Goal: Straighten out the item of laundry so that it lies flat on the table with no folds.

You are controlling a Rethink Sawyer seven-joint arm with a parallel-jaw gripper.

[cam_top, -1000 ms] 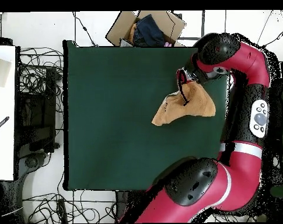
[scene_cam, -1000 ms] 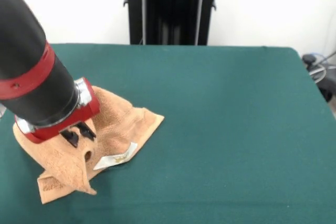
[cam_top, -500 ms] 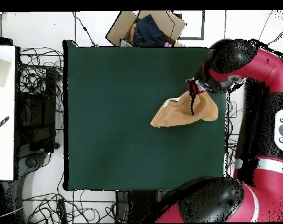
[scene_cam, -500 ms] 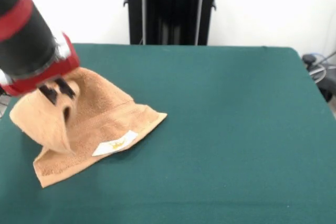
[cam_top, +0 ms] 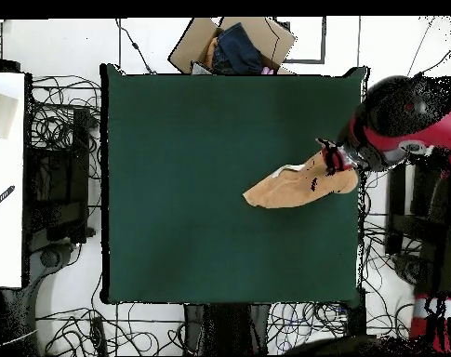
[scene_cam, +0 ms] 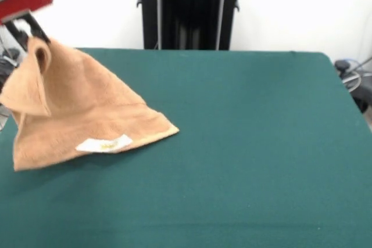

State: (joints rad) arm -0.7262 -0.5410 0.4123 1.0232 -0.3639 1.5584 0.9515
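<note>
The peach-orange towel (scene_cam: 87, 114) hangs like a tent from one raised corner, and its lower edge rests on the green table (scene_cam: 250, 143). A white label (scene_cam: 104, 143) shows near that lower hem. My gripper (scene_cam: 34, 36) is at the top left of the front view, above the table's edge, shut on the lifted corner. From overhead, the towel (cam_top: 289, 184) stretches from the table's right side toward the gripper (cam_top: 333, 158) at the right edge. One flap still folds over on the left side of the towel in the front view.
A cardboard box (cam_top: 233, 45) holding dark cloth sits beyond the table's top edge in the overhead view. Cables (cam_top: 61, 121) and a white desk (cam_top: 4, 177) lie to the left of the table.
The gripper has risen and moved outward to the table's edge with the towel corner. The bunched towel has been drawn out into a taut slope.
</note>
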